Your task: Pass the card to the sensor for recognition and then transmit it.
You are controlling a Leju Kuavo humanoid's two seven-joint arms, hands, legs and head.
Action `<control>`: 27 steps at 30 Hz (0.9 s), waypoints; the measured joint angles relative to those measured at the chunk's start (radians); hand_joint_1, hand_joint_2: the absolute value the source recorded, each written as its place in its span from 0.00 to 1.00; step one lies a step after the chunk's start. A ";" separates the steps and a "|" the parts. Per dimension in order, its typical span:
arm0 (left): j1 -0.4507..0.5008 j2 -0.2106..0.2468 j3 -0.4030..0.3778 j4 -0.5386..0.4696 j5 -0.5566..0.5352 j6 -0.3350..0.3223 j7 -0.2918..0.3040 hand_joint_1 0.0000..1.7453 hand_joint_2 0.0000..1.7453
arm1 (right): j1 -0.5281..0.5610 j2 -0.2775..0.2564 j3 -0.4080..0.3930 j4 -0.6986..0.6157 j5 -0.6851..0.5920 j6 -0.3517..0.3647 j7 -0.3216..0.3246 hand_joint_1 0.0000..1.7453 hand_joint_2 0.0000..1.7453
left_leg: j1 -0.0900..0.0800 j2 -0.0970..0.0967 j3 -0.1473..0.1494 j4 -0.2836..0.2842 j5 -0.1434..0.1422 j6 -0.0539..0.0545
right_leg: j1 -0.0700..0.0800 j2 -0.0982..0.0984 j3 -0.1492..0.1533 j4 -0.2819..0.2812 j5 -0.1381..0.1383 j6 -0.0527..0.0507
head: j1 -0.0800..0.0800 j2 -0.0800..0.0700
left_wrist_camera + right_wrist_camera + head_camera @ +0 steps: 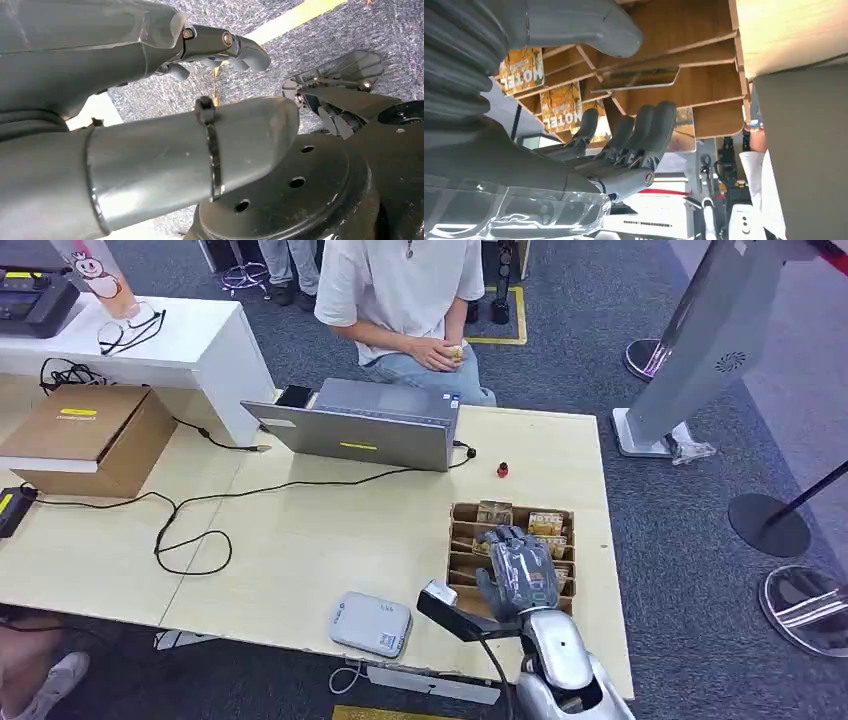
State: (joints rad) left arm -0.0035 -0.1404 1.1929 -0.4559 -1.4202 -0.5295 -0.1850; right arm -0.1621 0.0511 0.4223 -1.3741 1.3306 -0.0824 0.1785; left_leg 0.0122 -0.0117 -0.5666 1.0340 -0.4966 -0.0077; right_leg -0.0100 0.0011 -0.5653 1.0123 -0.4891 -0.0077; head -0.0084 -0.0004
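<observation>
A wooden slotted rack (460, 515) stands on the right part of the table and holds several cards (545, 523) printed "MOTEL". My right hand (520, 570) hovers over the rack's near slots, palm down. In the right wrist view its thumb (574, 25) and fingers (639, 130) are spread on either side of one card (639, 79) seen edge-on in the rack (684, 30), and neither plainly touches it. More cards (561, 105) stand in the slots behind. The grey-white card sensor (370, 625) lies near the table's front edge, left of that hand. My left hand (165, 100) hangs over the floor, fingers apart, holding nothing.
An open grey laptop (360, 430) sits at the table's far side, with a seated person (400, 290) behind it. A small red object (503, 471) lies beyond the rack. A black cable (190, 530) loops across the left half, near a cardboard box (90, 435).
</observation>
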 joint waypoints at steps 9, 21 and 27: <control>0.000 0.000 0.001 0.000 -0.003 0.000 -0.002 0.00 0.00 | -0.002 0.000 0.000 0.024 -0.004 -0.002 0.010 0.51 1.00 | 0.000 0.000 0.000 0.000 0.000 0.000 | 0.000 0.000 0.000 0.000 0.000 0.000 | 0.000 0.000; 0.000 0.000 0.003 0.000 -0.004 0.000 -0.003 0.00 0.00 | -0.010 0.000 0.000 0.030 -0.004 -0.008 0.010 0.83 1.00 | 0.000 0.000 0.000 0.000 0.000 0.000 | 0.000 0.000 0.000 0.000 0.000 0.000 | 0.000 0.000; 0.000 0.000 0.006 0.000 -0.005 0.000 -0.004 0.00 0.00 | -0.017 0.000 0.000 0.031 -0.005 -0.011 0.008 0.86 1.00 | 0.000 0.000 0.000 0.000 0.000 0.000 | 0.000 0.000 0.000 0.000 0.000 0.000 | 0.000 0.000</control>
State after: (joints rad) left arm -0.0032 -0.1404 1.1994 -0.4559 -1.4248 -0.5299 -0.1892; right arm -0.1787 0.0511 0.4219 -1.3436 1.3252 -0.0935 0.1865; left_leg 0.0122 -0.0117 -0.5665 1.0340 -0.4966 -0.0077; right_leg -0.0100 0.0011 -0.5651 1.0123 -0.4891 -0.0077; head -0.0084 -0.0004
